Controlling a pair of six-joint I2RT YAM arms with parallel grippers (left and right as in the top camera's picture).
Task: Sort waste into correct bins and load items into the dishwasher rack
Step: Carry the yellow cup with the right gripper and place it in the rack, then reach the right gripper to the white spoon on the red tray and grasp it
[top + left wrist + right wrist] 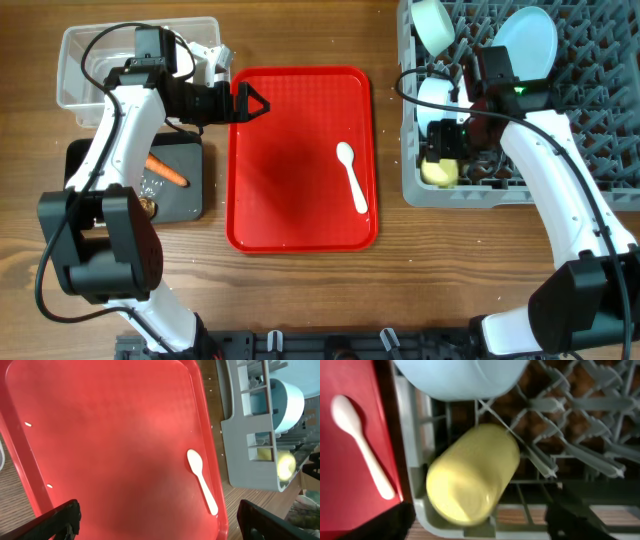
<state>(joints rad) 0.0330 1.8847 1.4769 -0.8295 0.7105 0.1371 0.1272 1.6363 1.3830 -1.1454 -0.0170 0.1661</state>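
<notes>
Nearest you, the spoon (352,177) is lying on the right half of the red tray (290,210), its bowl end pointing away. Left of the red tray, the carrot (166,172) is resting on the black tray (190,200). Right of the red tray, the cup (440,172) is lying on its side in the near left corner of the rack (500,192). The right gripper (442,158) is hanging over the cup with its fingers spread wide, gripping nothing. The left gripper (258,103) is hovering over the red tray's far left edge, fingers likewise apart and empty. Farther left, the tub (80,70) is sitting beyond the black tray. Far right, two bowls (432,25) and the plate (528,42) are standing in the rack.
</notes>
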